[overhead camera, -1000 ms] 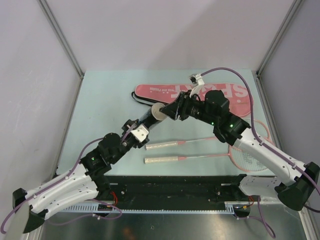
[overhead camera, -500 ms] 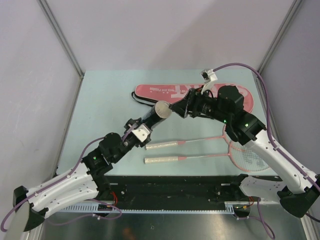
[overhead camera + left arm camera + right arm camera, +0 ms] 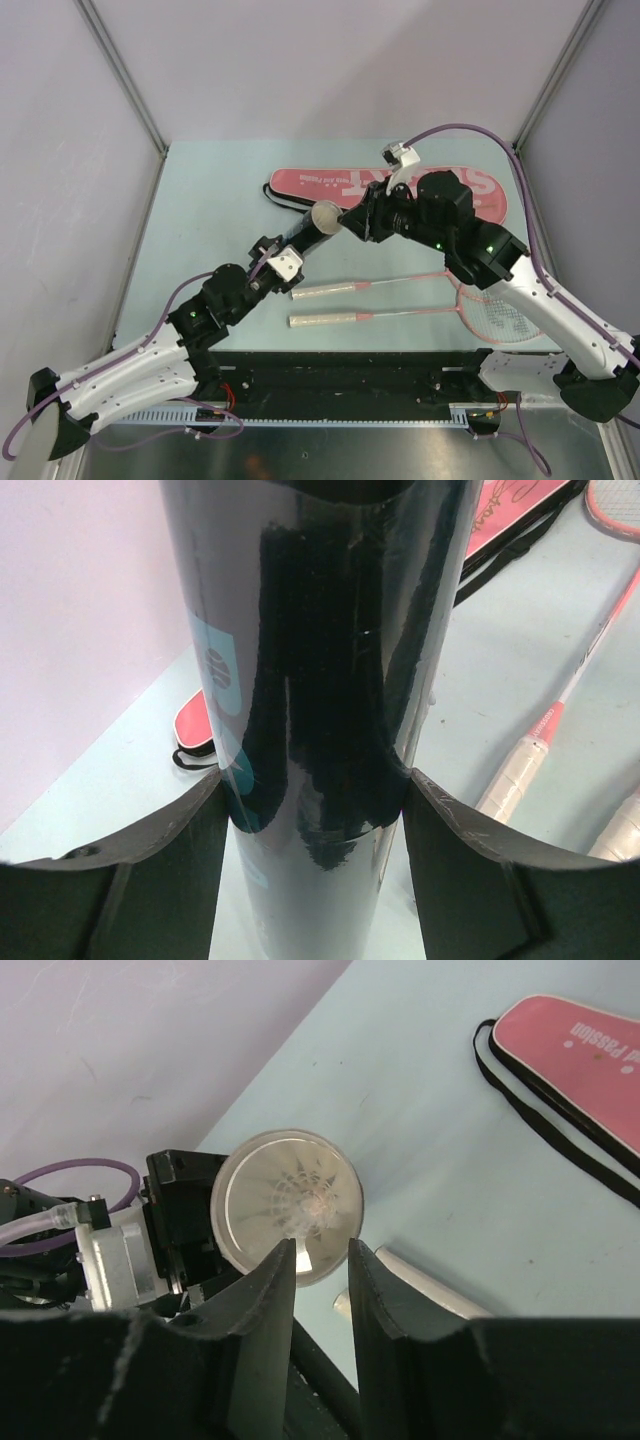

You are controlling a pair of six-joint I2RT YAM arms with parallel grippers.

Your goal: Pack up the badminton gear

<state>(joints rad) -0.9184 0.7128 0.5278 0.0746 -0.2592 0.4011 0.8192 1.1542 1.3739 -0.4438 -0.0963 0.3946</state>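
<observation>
Tube [image 3: 305,232] check pls, where's it at rn? /sam

Off the table [image 3: 200,220] and tilted, held up by the left gripper [image 3: 283,256]. On the left wrist cam the glossy black body fills the middle w/ a finger [image 3: 470,880] pressed on each side – clamped around it. The open mouth points at the right arm. /kit

And the right gripper [image 3: 348,219], got anything? /sam

Doesn't look like it. In the top view its tips sit right at the tube's mouth, can't tell if they touch the rim. On its own cam the jaws are narrow, just a slit btw them w/ nothing in it. Behind the slit you look straight down the round mouth, and the white feather spokes of a shuttlecock [image 3: 310,1203] show inside. /kit

Rest of the gear? /sam

Far racket [image 3: 325,290] and near racket [image 3: 322,320] lie flat on the near part of the table, side by side – white handles to the left, pink heads to the right, partly under the right arm. The pink bag [image 3: 315,183] lies along the far side w/ the black strap [image 3: 280,197] at its left end. Part of its middle is hidden behind the right arm. /kit
</observation>
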